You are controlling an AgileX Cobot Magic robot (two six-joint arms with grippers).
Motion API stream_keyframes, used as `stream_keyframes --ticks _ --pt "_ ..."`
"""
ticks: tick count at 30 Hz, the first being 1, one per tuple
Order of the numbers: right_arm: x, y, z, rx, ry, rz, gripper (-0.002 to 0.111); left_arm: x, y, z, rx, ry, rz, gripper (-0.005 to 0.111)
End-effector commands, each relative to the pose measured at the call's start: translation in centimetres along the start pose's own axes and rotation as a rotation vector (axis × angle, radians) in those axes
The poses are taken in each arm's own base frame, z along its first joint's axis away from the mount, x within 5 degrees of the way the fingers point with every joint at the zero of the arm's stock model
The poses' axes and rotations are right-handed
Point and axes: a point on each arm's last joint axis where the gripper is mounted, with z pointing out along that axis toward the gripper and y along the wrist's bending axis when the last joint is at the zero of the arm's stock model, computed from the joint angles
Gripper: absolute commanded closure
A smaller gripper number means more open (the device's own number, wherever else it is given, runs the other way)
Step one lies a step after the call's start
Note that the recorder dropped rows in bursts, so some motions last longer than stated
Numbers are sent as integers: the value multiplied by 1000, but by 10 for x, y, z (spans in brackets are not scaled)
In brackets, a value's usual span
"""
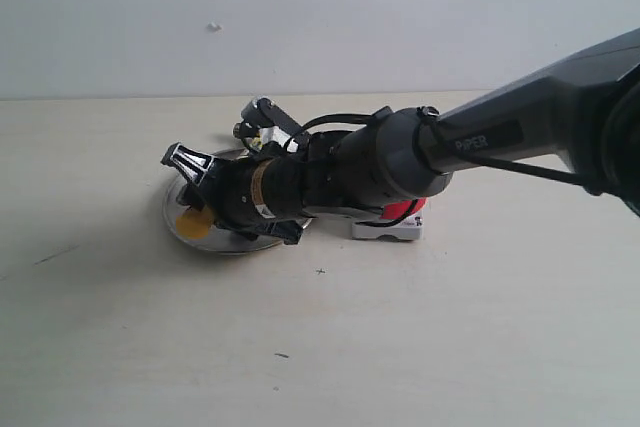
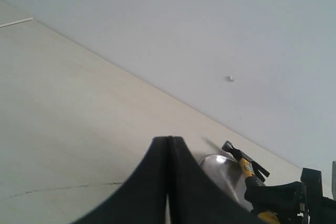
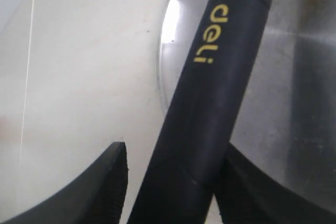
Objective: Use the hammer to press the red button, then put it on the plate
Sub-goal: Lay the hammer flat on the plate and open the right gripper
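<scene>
Hammer [image 1: 193,221] and plate [image 1: 235,245] are together on the left of the exterior view. The yellow end cap sits over the dish and the dark head pokes out beyond its far rim. The right end effector [image 1: 215,197] has reached across and hangs low above the plate, and its arm hides most of the red button [image 1: 403,211], which stands just beside the plate on the pale surface [image 1: 400,327].

From the left wrist, the left end effector [image 2: 169,153] is idle and well apart from the work, its two black fingers pressed together on nothing.

From the right wrist, the black handle lies between the parted fingers, and one finger [image 3: 113,182] stands clear of it with bare surface showing in the gap. The other looks right against the rubber.

I'd judge this the grasping step, just before the fingers close. Next the right arm needs to close its fingers, without dragging the handle off the shiny dish.
</scene>
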Motion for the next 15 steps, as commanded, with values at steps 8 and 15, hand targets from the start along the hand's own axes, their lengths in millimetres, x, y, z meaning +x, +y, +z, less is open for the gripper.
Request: stream_keyframes --ticks 8,15 --pt "-4 1 -10 38 -14 -30 59 0 0 -1 2 -7 5 107" --pt "1 -12 -10 91 -6 -23 58 0 0 -1 2 -7 8 107"
